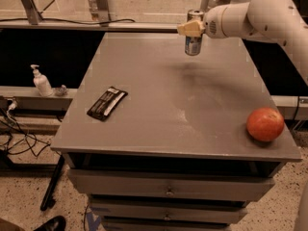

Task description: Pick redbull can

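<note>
Grey table (159, 109) fills most of the view, a flat top on a cabinet, with stacked drawers (168, 186) below the front edge. White robot arm (269, 13) enters from the upper right and reaches left across the far edge of the table. At the left, a low ledge (19, 99) runs beside the table, with dark cables (9, 129) trailing to the speckled floor below it. Red-orange apple (265, 124) sits at the near right corner of the tabletop, well apart from everything else. Flat black packet (107, 103) lies on the left half of the top, angled, near the left edge. White pump bottle (41, 81) stands upright on the ledge, off the table. The redbull can (193, 46) is at the far side of the table, a little right of centre, upright, with silver and blue panels on its lower body and its silver rim showing above the fingers. Its base looks to be clear of the surface, with a dim shadow patch on the tabletop just in front of it; contact with the table is not certain either way. The gripper (191, 29) is at the arm's end, level with the can's upper half. A pale yellowish finger (188, 29) lies across the can's front, and the jaws are clamped around the can.
</note>
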You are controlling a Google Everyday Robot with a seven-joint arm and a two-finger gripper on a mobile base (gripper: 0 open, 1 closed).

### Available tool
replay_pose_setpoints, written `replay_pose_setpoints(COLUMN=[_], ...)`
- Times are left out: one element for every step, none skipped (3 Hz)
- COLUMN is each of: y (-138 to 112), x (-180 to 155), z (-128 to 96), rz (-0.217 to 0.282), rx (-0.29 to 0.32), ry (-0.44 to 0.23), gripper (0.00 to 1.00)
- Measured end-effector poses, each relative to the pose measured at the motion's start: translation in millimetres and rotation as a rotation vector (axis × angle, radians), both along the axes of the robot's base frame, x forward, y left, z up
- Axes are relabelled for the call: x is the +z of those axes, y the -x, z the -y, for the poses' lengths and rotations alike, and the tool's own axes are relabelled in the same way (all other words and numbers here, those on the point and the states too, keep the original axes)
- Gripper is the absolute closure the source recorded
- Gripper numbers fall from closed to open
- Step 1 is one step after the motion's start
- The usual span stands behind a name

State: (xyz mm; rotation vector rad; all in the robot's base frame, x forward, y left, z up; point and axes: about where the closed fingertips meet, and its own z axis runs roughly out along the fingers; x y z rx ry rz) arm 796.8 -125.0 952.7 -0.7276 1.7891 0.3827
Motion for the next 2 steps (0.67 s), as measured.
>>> replay_pose_setpoints(y=[25.2, 26.3], x=[47.6, 52.9], z=[13.4, 11.0], rz=[0.023, 0.024], rx=[0.057, 0.068], ry=[-0.07, -0.079], gripper=[1.0, 1.0])
